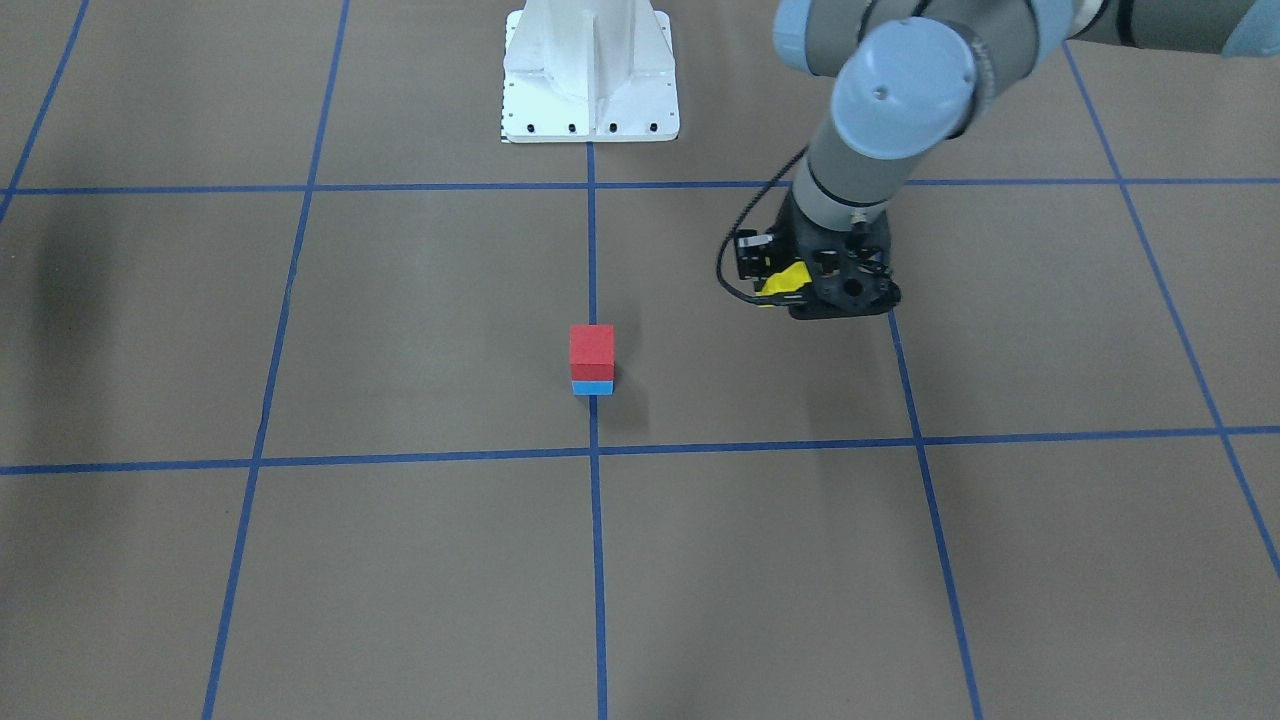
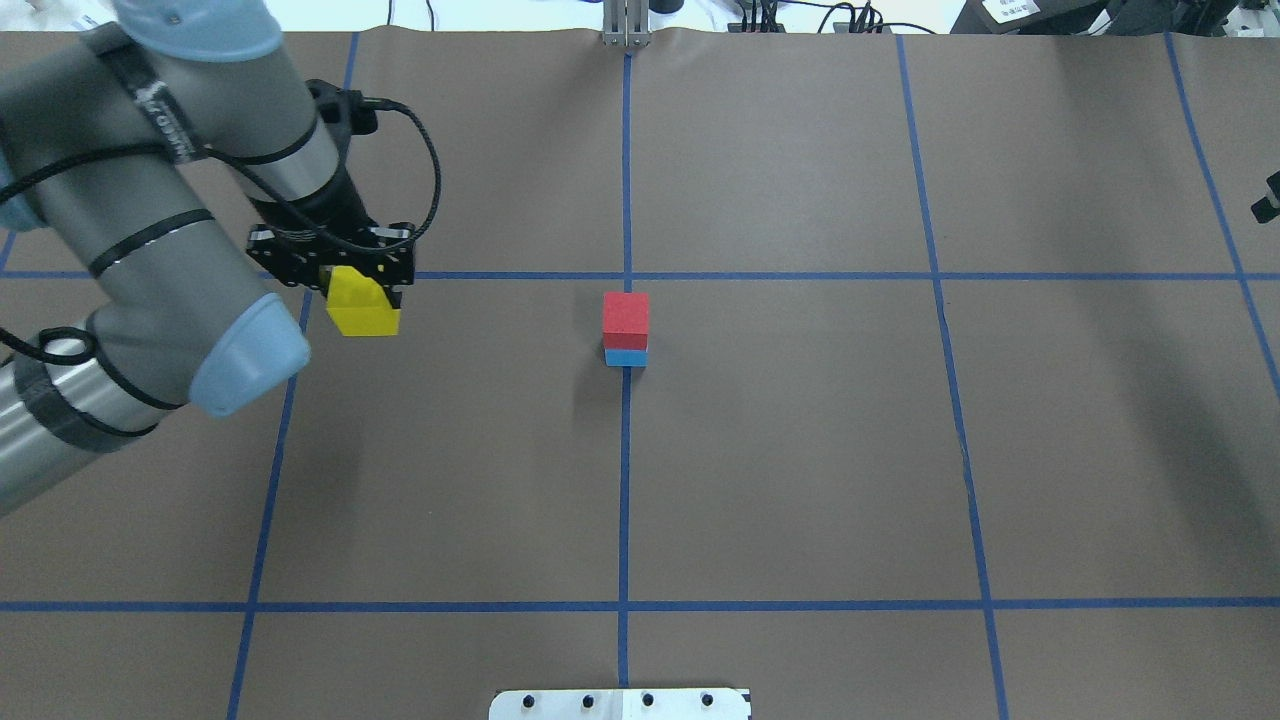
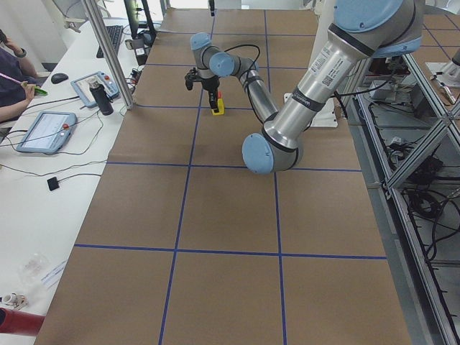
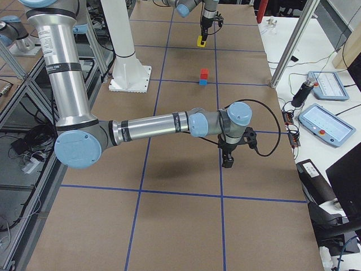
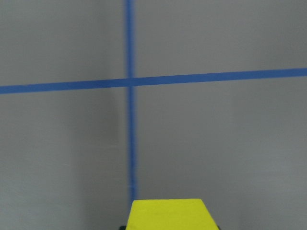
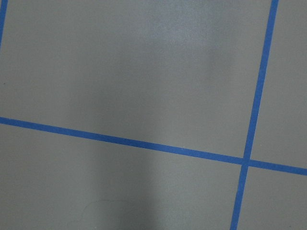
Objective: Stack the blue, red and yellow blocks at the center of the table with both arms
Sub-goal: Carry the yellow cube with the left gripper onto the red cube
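Fingers of the left gripper (image 2: 345, 270) grasp the yellow block (image 2: 362, 303), ready to top the red block (image 2: 626, 317) resting on the blue block (image 2: 625, 357); the right gripper (image 4: 228, 161) is empty, but whether it is open or closed, I cannot tell.

From behind the robot's shoulders, my overhead view looks forward and down on the whole worktop (image 2: 800, 480), with the red block (image 2: 626, 315) on the blue block (image 2: 626, 357) near its middle. My front-facing view looks steeply down from the opposite side, toward the white base (image 1: 590, 75), so it shares those blocks, mirrored. My two side views look along the worktop from its ends, farther off; both catch the yellow block (image 3: 217, 108). My left wrist view sits close over the blue tape lines (image 5: 128, 96), with that yellow block at its bottom edge. My right wrist view, also close, shows only tape and worktop.
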You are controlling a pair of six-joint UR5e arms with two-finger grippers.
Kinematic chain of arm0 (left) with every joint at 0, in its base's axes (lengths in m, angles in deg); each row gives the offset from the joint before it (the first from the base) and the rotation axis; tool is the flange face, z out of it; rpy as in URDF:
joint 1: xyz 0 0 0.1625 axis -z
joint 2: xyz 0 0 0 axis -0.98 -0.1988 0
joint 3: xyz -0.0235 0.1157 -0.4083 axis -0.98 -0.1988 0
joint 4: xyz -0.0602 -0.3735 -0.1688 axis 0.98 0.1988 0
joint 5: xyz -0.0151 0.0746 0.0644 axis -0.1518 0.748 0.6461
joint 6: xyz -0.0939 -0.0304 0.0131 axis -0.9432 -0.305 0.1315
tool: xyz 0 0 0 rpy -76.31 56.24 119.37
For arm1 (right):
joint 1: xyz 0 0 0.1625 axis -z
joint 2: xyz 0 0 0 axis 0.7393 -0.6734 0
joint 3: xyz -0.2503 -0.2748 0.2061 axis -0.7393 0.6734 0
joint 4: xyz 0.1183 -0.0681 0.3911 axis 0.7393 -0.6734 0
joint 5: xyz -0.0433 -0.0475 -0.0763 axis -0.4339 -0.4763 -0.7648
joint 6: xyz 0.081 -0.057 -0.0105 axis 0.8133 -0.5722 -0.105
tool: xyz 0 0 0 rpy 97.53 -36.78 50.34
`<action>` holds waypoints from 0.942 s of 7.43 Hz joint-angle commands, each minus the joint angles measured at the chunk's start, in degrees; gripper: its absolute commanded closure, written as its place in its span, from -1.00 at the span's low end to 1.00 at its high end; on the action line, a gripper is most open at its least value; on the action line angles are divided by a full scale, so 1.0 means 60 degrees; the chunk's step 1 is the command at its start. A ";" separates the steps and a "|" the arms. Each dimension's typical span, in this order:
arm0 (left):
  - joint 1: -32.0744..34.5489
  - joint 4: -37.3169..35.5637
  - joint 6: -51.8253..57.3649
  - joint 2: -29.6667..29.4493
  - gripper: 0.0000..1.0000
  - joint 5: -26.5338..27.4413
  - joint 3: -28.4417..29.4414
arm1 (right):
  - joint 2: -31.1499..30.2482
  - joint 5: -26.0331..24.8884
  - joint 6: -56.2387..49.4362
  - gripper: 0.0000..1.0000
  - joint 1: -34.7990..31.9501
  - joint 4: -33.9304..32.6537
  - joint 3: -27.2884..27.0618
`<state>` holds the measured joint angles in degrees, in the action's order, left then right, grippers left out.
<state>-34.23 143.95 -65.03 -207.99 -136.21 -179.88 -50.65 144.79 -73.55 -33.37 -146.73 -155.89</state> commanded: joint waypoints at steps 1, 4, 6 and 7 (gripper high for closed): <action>-0.0876 0.0031 -0.1089 -0.2291 1.00 0.0304 0.1691 | 0.0034 -0.0025 -0.0006 -0.98 0.0000 0.0000 -0.0016; -0.1085 0.2327 -0.1705 -0.2681 1.00 0.0393 0.3556 | 0.0020 -0.0025 -0.0006 -0.98 0.0000 0.0000 -0.0001; -0.1172 0.2405 -0.1691 -0.2666 1.00 0.0788 0.3677 | 0.0035 0.0004 0.0009 -0.98 0.0000 0.0000 -0.0001; -0.1173 0.2405 -0.1691 -0.2652 1.00 0.0789 0.3677 | 0.0035 0.0004 0.0009 -0.98 0.0000 0.0000 -0.0001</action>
<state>-41.12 158.05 -75.14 -223.95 -131.93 -158.18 -50.45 144.79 -73.51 -33.36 -146.73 -155.91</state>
